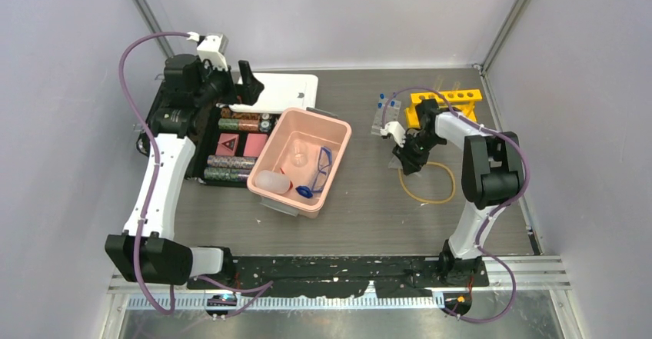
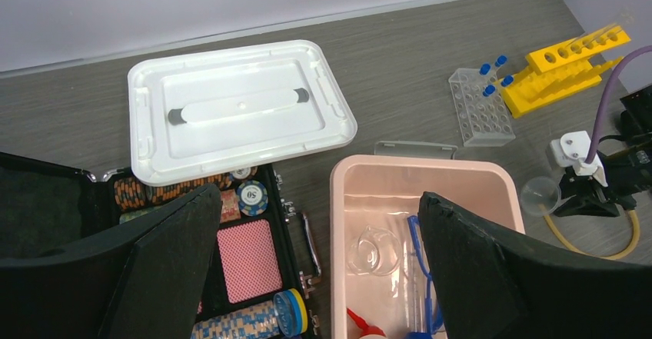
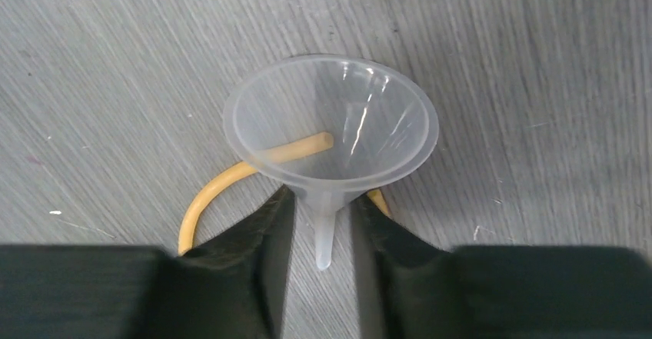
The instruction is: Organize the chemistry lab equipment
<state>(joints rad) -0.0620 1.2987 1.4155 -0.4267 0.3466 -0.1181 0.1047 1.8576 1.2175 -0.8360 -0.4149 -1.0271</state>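
My right gripper (image 3: 323,201) is closing on the neck of the clear funnel (image 3: 332,120) just over the yellow tubing (image 3: 204,193). In the top view it (image 1: 405,158) is at the loop of tubing (image 1: 427,184). The clear tube tray (image 1: 384,114) with blue-capped tubes stands beside the yellow rack (image 1: 446,102). The blue safety glasses (image 1: 319,171) and the white squeeze bottle (image 1: 273,181) lie in the pink tub (image 1: 338,135). My left gripper (image 2: 317,194) is open and empty, high above the white lid.
The white lid (image 2: 238,108) lies behind an open black case of poker chips and cards (image 1: 231,143), left of the tub. A clear round dish (image 2: 373,250) lies in the tub. Cage walls close in the back and sides.
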